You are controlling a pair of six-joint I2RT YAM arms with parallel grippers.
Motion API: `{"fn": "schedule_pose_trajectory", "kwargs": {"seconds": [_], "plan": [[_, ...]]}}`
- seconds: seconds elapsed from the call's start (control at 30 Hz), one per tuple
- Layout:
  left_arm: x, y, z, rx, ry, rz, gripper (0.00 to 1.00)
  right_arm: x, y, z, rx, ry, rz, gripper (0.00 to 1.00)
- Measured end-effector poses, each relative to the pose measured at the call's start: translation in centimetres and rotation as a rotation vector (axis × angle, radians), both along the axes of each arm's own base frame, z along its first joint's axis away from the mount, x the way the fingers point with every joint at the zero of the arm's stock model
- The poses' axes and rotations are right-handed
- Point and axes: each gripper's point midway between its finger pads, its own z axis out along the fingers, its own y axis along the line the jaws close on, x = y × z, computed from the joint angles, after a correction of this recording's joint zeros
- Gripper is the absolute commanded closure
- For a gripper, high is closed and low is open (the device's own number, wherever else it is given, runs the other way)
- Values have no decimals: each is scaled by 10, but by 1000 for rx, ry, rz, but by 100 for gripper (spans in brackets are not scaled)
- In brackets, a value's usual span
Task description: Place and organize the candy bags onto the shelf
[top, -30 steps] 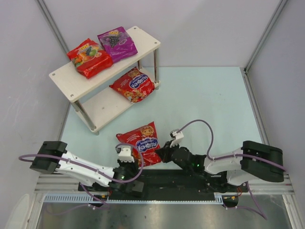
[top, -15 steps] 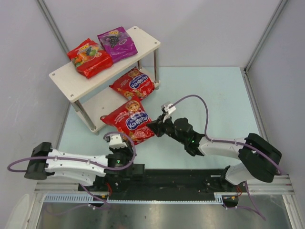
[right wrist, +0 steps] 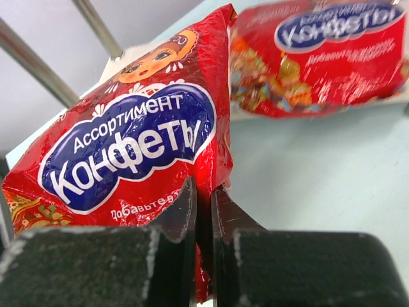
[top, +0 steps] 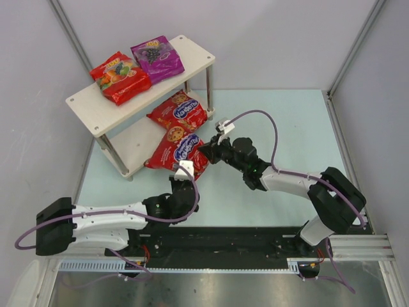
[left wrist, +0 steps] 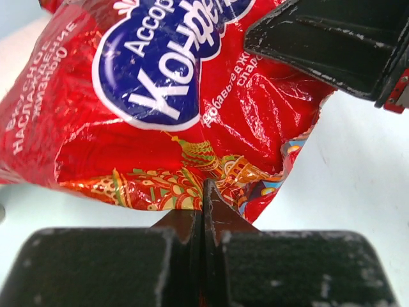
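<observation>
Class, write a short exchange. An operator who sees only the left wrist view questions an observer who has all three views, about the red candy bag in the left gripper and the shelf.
Operator: My left gripper pinches the bottom edge of the held red bag. Does the other arm grip it too?
Observer: Yes. In the right wrist view, the right gripper is shut on another edge of that bag.
Operator: Where is the bag relative to the rack?
Observer: In the top view it overlaps the front edge of the lower board of the shelf, just in front of a second red bag lying on that board.
</observation>
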Motion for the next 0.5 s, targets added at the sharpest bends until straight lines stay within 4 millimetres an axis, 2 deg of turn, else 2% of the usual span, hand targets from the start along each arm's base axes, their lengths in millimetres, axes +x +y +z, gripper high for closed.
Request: {"fn": "schedule_pose_trajectory", "kwargs": {"seconds": [0.2, 0.37, 0.5], "plan": [[32, 12, 18, -8, -30, 29, 100, 22, 6, 22, 33, -52, 0, 100], [56, 39, 32, -40, -48, 83, 100, 40, 25, 34, 69, -86, 27, 100], [72, 70, 44, -81, -67, 147, 100, 51, 45, 38, 95, -95, 62, 100]]}}
